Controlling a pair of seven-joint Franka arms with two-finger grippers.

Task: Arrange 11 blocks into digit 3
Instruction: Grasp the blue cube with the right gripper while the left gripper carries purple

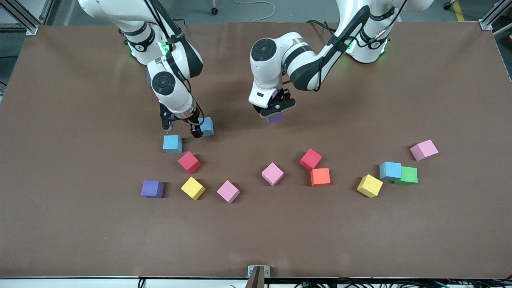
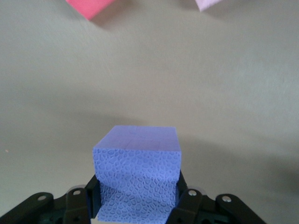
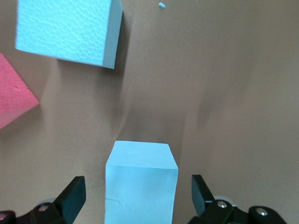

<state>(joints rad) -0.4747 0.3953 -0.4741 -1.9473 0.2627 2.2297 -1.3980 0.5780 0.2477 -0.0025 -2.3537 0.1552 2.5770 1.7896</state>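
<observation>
While our left claw (image 1: 276, 113) pinches a purple cube (image 1: 275, 118) above the bench (image 1: 80, 224), our right claw (image 1: 182, 130) sits spread around a blue cube (image 1: 207, 126). Figure unstarted; next: set purple down beside that blue cube.

The cube in my left gripper (image 1: 276, 113) is a purple block (image 2: 136, 175) with a fine pebbled foam pattern on its faces, and between my right gripper's (image 1: 182, 130) black fingers (image 3: 72, 198) sits a plain light blue block (image 3: 140, 184). On the brown table (image 1: 80, 224) I see a red block (image 1: 189, 162), a yellow block (image 1: 193, 188), a pink block (image 1: 272, 173), an orange block (image 1: 320, 177) and a green cube (image 1: 409, 175).
</observation>
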